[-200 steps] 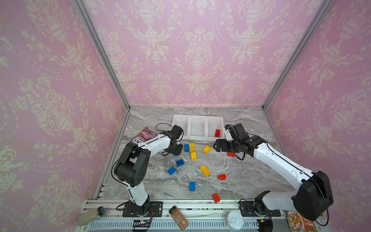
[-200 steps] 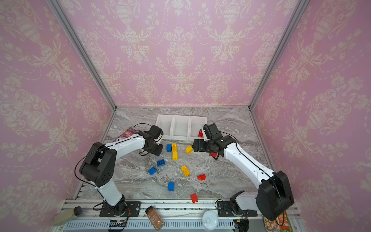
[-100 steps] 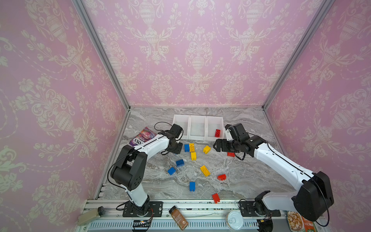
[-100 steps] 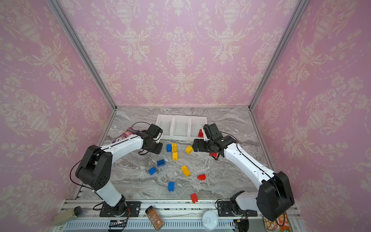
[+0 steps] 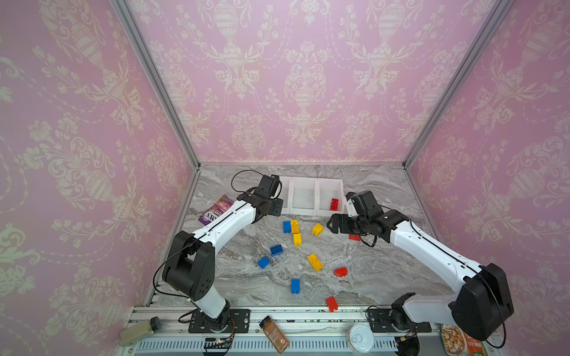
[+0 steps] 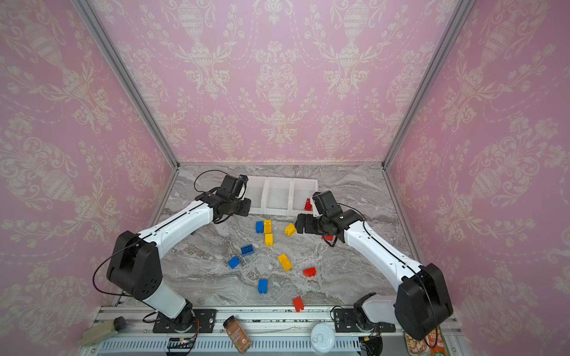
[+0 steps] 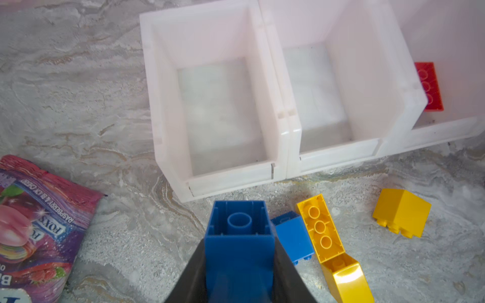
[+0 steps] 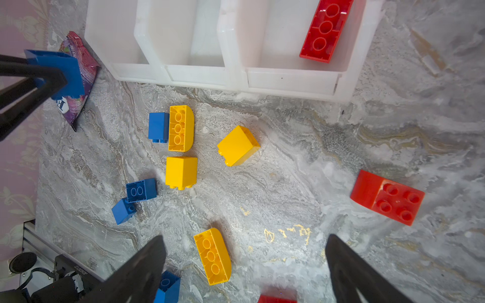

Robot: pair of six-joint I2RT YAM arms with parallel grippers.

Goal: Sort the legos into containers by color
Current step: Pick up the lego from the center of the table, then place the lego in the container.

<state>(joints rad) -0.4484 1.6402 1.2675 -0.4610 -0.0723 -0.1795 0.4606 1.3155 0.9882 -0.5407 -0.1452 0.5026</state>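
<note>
At the far left a purple candy pouch (image 5: 216,209) lies flat on the marbled counter (image 5: 370,277). Just beside it the left hand (image 7: 239,272) is clamped on a blue brick (image 7: 238,244), hollow underside facing the wrist camera, close to the front wall of the leftmost bin (image 7: 231,181). That bin is the first of three joined white containers (image 5: 303,212) set against the back of the counter. The rightmost one holds a long red brick (image 5: 334,204). In front of the bins the loose legos are scattered. A blue block (image 5: 287,227) touches a rounded yellow block (image 5: 295,226), a square yellow brick (image 5: 297,239) sits just below them, and a tilted yellow brick (image 5: 317,229) lies to their right. Nearer the front edge lie two blue pieces (image 5: 276,250) (image 5: 263,262), a long yellow brick (image 5: 315,262), a rounded red piece (image 5: 340,272), another blue brick (image 5: 295,286) and a red block (image 5: 332,304). The right hand (image 8: 246,265) hangs over the counter to the right of the tilted yellow brick, its fingers (image 8: 147,262) spread wide. A sloped red brick (image 8: 388,198) lies beside it, partly under the arm in both top views.
</note>
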